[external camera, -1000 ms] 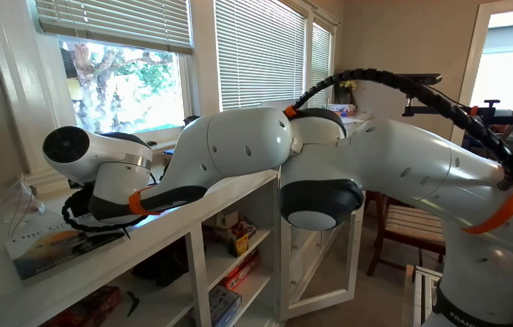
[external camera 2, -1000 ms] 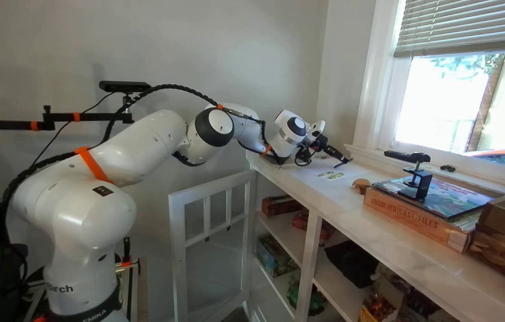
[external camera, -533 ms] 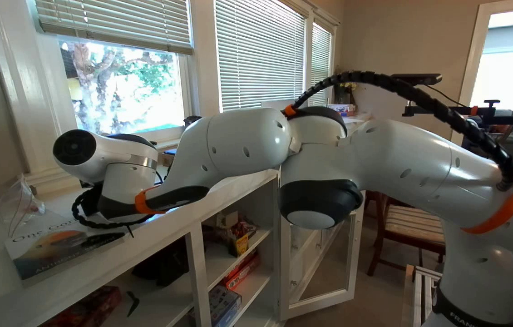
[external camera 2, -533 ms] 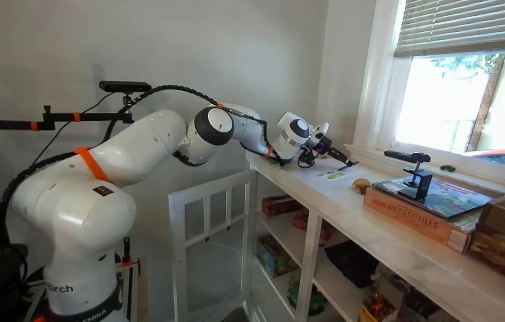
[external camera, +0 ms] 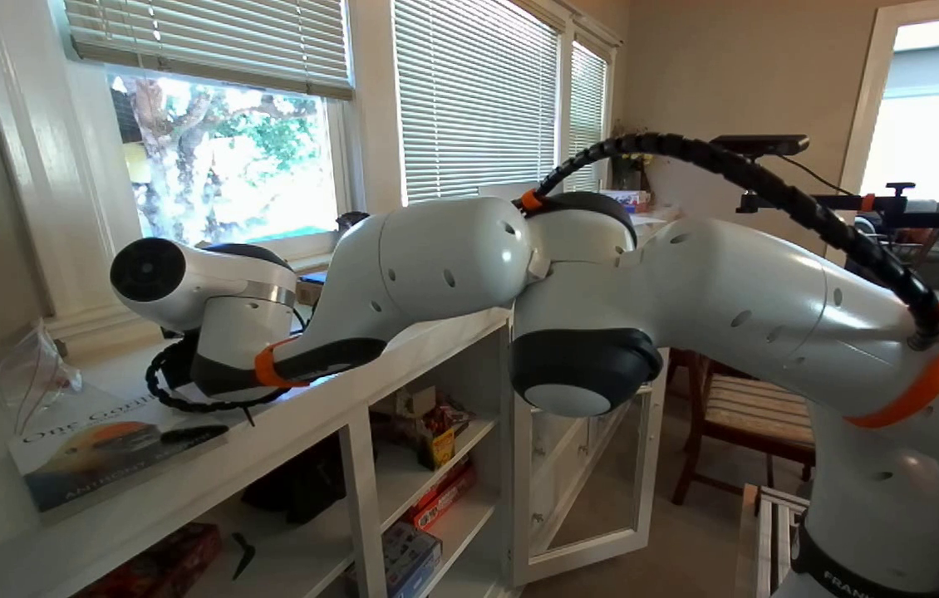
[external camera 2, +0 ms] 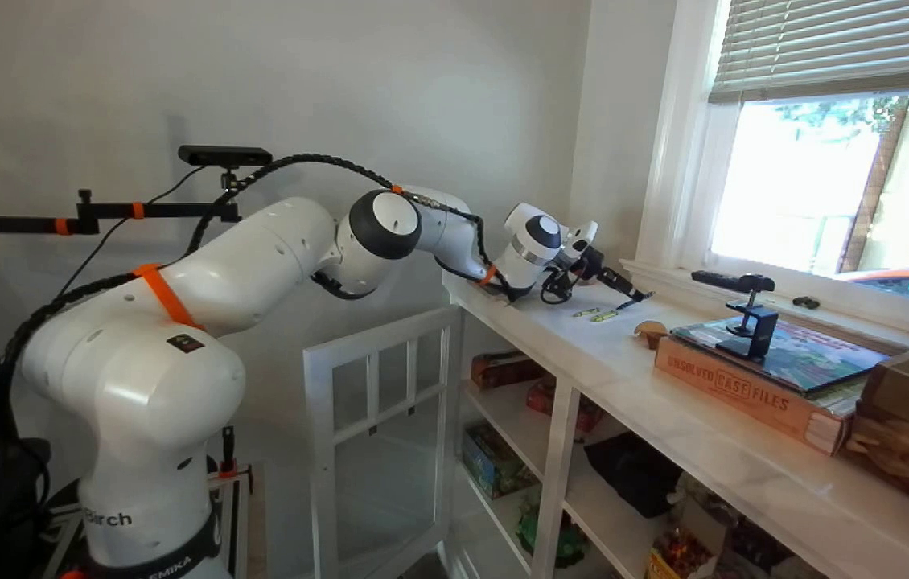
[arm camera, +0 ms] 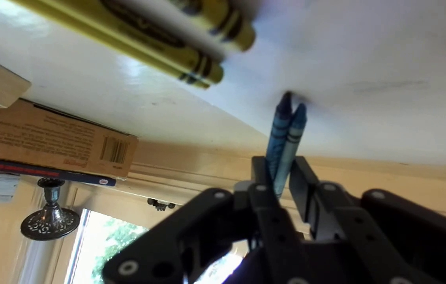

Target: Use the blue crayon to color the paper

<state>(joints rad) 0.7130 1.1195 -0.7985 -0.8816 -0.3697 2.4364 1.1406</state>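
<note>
Between the jaws of the gripper (arm camera: 282,173), in the wrist view, sit two crayons, side by side and touching: the blue crayon (arm camera: 291,146), paler-wrapped, and a darker crayon (arm camera: 276,138). The jaws are drawn in to the width of this pair and grip it from both sides. Beyond the jaws, both crayon tips point to the paper (arm camera: 385,126), a pale sheet; contact cannot be confirmed. Ahead of the jaws, to one side, lie yellow crayons (arm camera: 185,57); opposite these, the paper bears a faint grey streak (arm camera: 390,86). In an exterior view the jaws slant downward over the white counter (external camera 2: 623,366). Well apart from them stands a box (external camera 2: 744,394) lettered "Unsolved Case Files", a black clamp (external camera 2: 754,330) above it. In an exterior view, the arm's wrist (external camera: 241,332) hides the jaws.
</note>
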